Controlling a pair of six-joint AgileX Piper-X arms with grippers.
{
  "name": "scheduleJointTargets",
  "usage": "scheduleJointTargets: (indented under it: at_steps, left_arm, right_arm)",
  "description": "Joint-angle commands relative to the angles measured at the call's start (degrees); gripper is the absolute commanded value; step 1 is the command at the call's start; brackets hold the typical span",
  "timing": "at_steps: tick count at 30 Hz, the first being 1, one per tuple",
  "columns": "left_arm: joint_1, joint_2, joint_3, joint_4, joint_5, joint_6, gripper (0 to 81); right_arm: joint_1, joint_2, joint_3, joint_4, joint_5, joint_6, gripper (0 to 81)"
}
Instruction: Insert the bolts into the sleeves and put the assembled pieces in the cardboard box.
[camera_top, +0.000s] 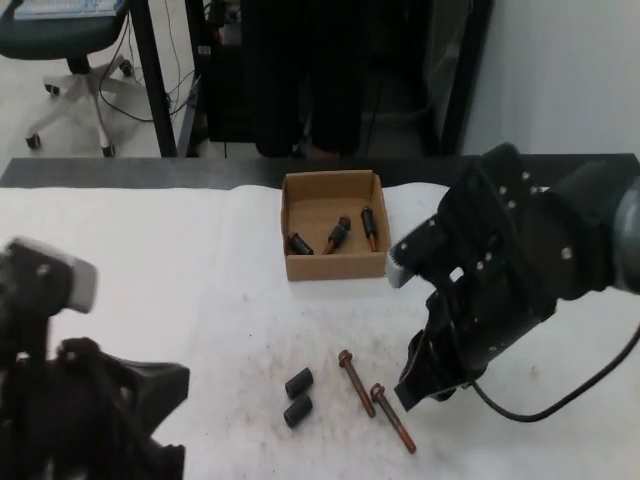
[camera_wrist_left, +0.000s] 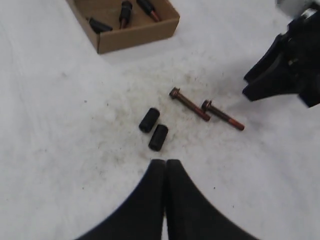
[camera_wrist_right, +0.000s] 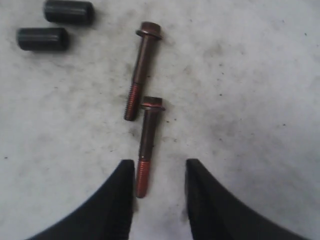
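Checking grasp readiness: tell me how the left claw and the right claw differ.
The left claw is shut, fingers pressed together; the right claw is open. Nothing sits between the left claw's fingers; the right claw straddles a bolt at its threaded end. The left claw faces the two loose sleeves, the right claw the two loose bolts. Both are black and grip nothing.

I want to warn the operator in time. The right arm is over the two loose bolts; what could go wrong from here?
1. The right gripper has its fingers open around only the threaded tip of one bolt; held so far out, it may tilt or slip.
2. The second bolt lies close beside it, so closing could knock it.
3. The two sleeves lie close together; taking one may roll the other.
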Motion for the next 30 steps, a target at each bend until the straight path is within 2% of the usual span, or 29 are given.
scheduleJointTargets:
  at_steps: [1, 11, 18, 30]
  left_arm:
    - [-0.1, -2.8, 0.2, -1.1, 0.3, -0.7, 0.3]
    - [-0.1, -3.2, 0.2, 1.9, 0.3, -0.7, 0.3]
    - [-0.1, -3.2, 0.2, 4.9, 0.3, -0.7, 0.3]
    - [-0.1, -3.2, 0.2, 6.5, 0.3, -0.6, 0.3]
  right_arm:
    - [0.4, 1.6, 0.0, -2.3, 2.0, -0.5, 33.2]
    - [3.5, 6.4, -0.9, -6.5, 3.8, -0.5, 33.2]
    - [3.6, 9.3, -2.0, -7.2, 6.6, -1.2, 33.2]
    - [3.6, 10.2, -2.7, -5.9, 7.0, -3.1, 33.2]
